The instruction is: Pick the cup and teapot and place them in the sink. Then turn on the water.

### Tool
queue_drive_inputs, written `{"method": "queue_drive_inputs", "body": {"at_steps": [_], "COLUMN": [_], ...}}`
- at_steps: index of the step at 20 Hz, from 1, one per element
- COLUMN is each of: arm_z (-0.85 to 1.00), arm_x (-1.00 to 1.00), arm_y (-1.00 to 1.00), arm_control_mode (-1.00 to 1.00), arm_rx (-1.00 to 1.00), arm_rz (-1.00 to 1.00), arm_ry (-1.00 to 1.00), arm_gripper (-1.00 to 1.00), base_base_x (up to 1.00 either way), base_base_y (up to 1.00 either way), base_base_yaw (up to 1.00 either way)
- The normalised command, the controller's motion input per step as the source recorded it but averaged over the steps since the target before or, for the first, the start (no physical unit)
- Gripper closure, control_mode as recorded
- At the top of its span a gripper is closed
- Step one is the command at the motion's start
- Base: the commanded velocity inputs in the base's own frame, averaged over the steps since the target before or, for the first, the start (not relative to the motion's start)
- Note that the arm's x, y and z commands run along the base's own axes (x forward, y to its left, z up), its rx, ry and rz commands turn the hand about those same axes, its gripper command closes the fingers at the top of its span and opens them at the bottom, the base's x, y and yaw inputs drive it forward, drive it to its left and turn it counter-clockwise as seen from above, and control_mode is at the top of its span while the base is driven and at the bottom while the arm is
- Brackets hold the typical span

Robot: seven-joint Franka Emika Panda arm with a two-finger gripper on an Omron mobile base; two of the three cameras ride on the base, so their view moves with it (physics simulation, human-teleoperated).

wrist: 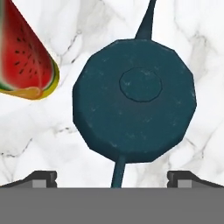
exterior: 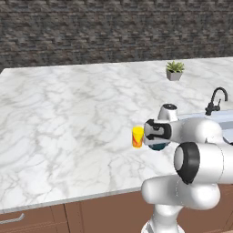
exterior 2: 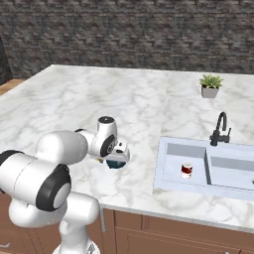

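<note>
1. Right now the gripper (wrist: 112,177) hangs just above the teapot (wrist: 134,100), with its two tips spread wide and nothing held between them.
2. The teapot sits on the marble counter (exterior: 68,113), just beside the cup (exterior: 137,137). The sink (exterior 2: 174,176) is off to the robot's right, well apart from both.
3. The teapot looks round, hard and smooth, so it will not squash but it could slip.
4. It looks small and probably light.
5. Its body looks almost as wide as the gap between the tips, so a grab around the belly would be tight.
6. The thin dark handle (wrist: 146,19) at the side seems the easier spot to pinch.
7. The cup looks stiff and light too; grab it around its sides.
</note>
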Motion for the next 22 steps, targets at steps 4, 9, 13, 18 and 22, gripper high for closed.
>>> {"method": "queue_drive_inputs", "body": {"at_steps": [4, 9, 13, 18, 22], "arm_z": [-0.02, -0.03, -0.1, -0.12, -0.09], "arm_x": [0.08, 0.01, 0.0, 0.0, 0.0], "arm_y": [0.0, -0.02, 0.0, 0.0, 0.0], "arm_control_mode": [-1.0, -1.0, -1.0, -1.0, -1.0], "arm_rx": [0.0, 0.0, 0.0, 0.0, 0.0], "arm_rz": [0.0, 0.0, 0.0, 0.0, 0.0], "arm_ry": [0.0, 0.0, 0.0, 0.0, 0.01], "arm_gripper": [-1.0, -1.0, -1.0, -1.0, -1.0], "base_base_x": [0.0, 0.0, 0.0, 0.0, 0.0], "base_base_y": [0.0, 0.0, 0.0, 0.0, 0.0], "base_base_yaw": [0.0, 0.0, 0.0, 0.0, 0.0]}}
